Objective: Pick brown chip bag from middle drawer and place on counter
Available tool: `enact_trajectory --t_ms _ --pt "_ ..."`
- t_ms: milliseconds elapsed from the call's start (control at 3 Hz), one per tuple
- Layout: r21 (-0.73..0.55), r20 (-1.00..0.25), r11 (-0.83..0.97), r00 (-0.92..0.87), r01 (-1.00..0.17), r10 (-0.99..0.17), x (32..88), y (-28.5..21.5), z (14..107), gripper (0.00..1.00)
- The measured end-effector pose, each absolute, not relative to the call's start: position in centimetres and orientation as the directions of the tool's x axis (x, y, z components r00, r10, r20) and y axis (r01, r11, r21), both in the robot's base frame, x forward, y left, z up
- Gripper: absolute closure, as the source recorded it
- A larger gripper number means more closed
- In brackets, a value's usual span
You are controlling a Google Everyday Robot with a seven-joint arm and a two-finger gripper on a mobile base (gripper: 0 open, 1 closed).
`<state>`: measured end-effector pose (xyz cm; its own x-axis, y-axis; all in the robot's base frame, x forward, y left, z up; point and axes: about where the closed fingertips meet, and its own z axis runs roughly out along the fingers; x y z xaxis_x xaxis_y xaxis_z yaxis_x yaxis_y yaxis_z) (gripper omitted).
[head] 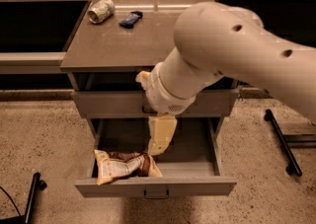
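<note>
The brown chip bag [124, 164] lies crumpled in the front left of the open middle drawer [155, 187], with a cream-tan end pointing left. My gripper [158, 148] points down into the drawer, with its tip just above and to the right of the bag's right end. I cannot tell whether it touches the bag. My big white arm [232, 50] crosses the cabinet front and covers the right part of the counter [118, 45].
A pale patterned can [100, 10] and a small dark-blue wrapper [130, 18] lie at the counter's back left. The taller-fronted grey drawer [113, 103] sits above the open one. Black stand legs stand on the floor at right [281, 141] and left [32, 193].
</note>
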<state>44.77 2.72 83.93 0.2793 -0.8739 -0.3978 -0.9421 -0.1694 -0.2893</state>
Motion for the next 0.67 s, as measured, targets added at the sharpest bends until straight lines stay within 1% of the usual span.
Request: enact_trajectory --t_ms 333,667 --pt "-0.287 -0.423 -0.184 0.297 -0.940 -0.856 44.9 3.2 83.9 0.00" --pt "-0.251 -0.555 -0.273 0.369 -0.929 -0.746 45.5 9.1 76.5 0.00"
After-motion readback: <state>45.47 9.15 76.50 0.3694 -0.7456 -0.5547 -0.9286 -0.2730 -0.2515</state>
